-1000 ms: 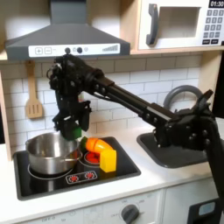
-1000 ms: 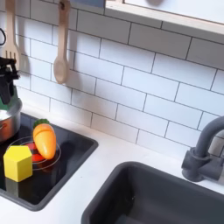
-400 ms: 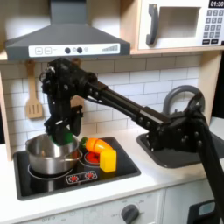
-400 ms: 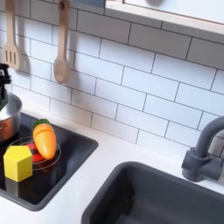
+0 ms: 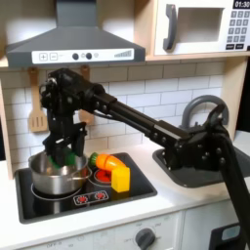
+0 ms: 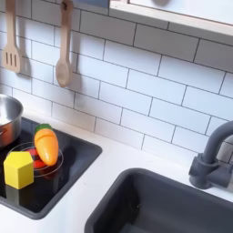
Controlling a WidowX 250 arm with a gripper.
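Observation:
In the first exterior view my black arm reaches to the left, and the gripper (image 5: 64,156) hangs low over the silver pot (image 5: 49,180) on the left burner. A small green object (image 5: 71,154) sits between the fingers, just above the pot's rim. An orange carrot (image 5: 105,161) lies on the red burner to the pot's right, with a yellow block (image 5: 120,178) beside it. In the second exterior view the pot's edge (image 6: 7,118), the carrot (image 6: 45,144) and the yellow block (image 6: 18,168) appear at the left.
The black stovetop (image 5: 93,195) sits in a white counter. A dark sink (image 6: 173,205) and grey faucet (image 6: 214,155) lie to the second exterior view's right. A wooden spoon (image 6: 62,56) and spatula (image 6: 11,45) hang on the tiled wall. A hood (image 5: 73,39) and microwave (image 5: 200,27) are overhead.
The gripper has carried the green object leftward and down, from beside the carrot to over the pot. It has left the second exterior view's left edge.

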